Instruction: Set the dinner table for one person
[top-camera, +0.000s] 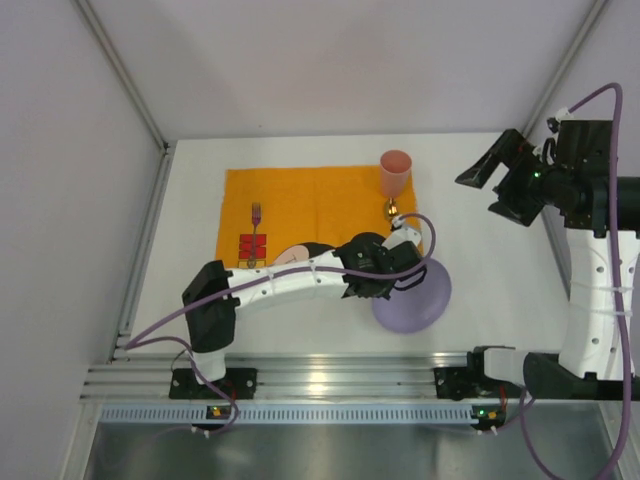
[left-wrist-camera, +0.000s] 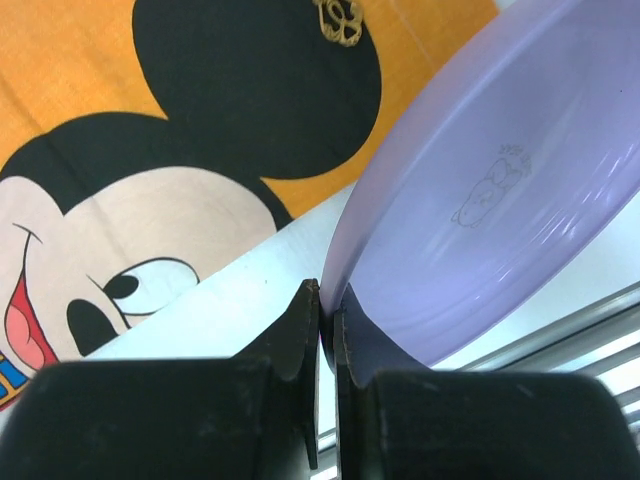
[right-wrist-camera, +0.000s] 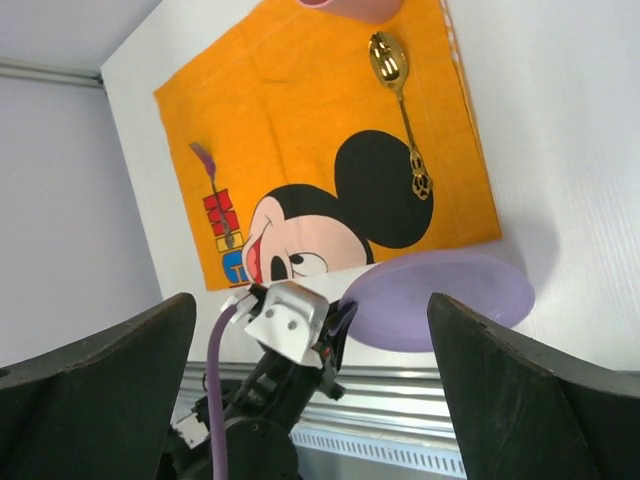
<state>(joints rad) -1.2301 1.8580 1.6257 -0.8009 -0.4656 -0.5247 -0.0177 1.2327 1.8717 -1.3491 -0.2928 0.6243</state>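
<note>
A lilac plate (top-camera: 415, 300) is over the white dinner table (top-camera: 480, 255), just off the near right corner of the orange Mickey Mouse placemat (top-camera: 300, 205). My left gripper (top-camera: 392, 280) is shut on the plate's left rim. In the left wrist view the jaws (left-wrist-camera: 328, 310) pinch the rim of the tilted plate (left-wrist-camera: 490, 190). A pink cup (top-camera: 395, 172), a gold spoon (top-camera: 392, 208) and a purple fork (top-camera: 256, 213) are on the placemat. My right gripper (top-camera: 480, 190) is open and empty, raised at the right. Its view shows the plate (right-wrist-camera: 450, 295) far below.
A metal rail (top-camera: 320, 378) runs along the table's near edge, close to the plate. White walls enclose the table at the left, back and right. The left arm (top-camera: 290, 280) stretches across the placemat's near edge.
</note>
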